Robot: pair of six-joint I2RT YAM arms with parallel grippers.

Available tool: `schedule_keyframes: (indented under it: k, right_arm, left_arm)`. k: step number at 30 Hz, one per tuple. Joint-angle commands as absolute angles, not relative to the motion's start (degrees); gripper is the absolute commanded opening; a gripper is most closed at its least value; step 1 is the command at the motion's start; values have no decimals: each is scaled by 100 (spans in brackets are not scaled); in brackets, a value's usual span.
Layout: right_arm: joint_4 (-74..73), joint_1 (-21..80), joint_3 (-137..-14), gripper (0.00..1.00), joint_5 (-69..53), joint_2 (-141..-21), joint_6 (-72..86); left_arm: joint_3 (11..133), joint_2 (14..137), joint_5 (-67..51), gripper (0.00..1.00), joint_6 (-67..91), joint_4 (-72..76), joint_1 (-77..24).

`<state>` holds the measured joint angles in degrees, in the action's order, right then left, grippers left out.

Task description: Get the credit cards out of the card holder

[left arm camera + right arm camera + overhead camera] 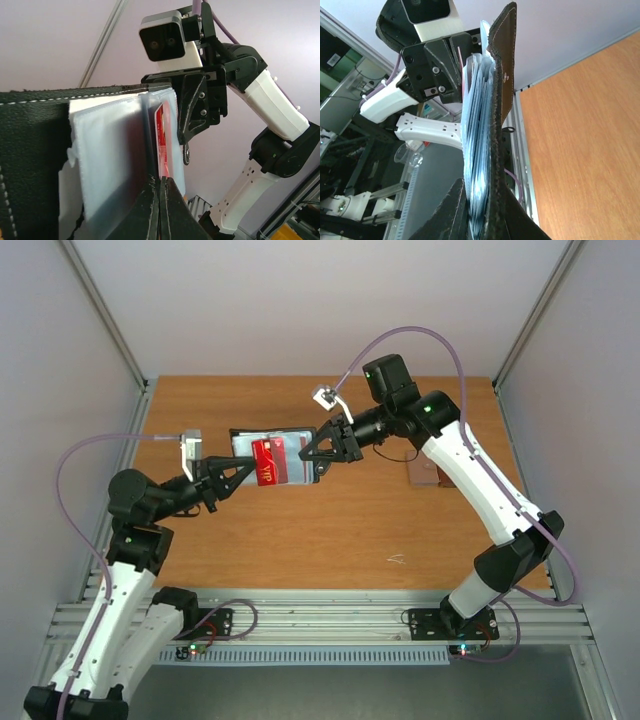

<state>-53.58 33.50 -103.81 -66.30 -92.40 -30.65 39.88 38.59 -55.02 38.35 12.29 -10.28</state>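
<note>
The card holder (290, 448) hangs open in the air above the table, black outside (30, 150) with pale blue-grey pockets (110, 150). My right gripper (318, 452) is shut on its right edge; in the right wrist view its jaws (482, 200) clamp the black cover (502, 100) and the stack of pockets (475, 130). A red credit card (265, 464) sticks partly out of a pocket towards the lower left. My left gripper (250, 468) is shut on that card's edge, its fingers (160, 182) pressed together below the red card (160, 135). Other cards are hidden.
A brown wallet-like piece (425, 472) lies on the wooden table (330, 540) at the right, under the right arm. Grey walls close in the sides and back. The right arm's wrist camera (165, 40) sits close above the holder.
</note>
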Motion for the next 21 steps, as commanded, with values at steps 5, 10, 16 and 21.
schedule_keyframes:
  k: [5, 10, 16, 21]
  right_arm:
    - [-5284, 3348, -10605, 1, -6923, -9065, -3004]
    - [-5212, 3356, -10597, 1, -6966, -9077, -3013]
    - [-4671, 2825, -10176, 1, -6686, -8922, -2549]
    - [-3609, 2311, -9426, 1, -6011, -8715, -1311]
  left_arm:
    - [4024, 4105, -5526, 0, 3817, 1719, -1129]
    - [3958, 4133, -5432, 0, 3842, 1659, -1230]
    - [3890, 4034, -4853, 0, 3891, 1296, -1092]
    - [3916, 4009, -3796, 0, 4152, 542, -1063]
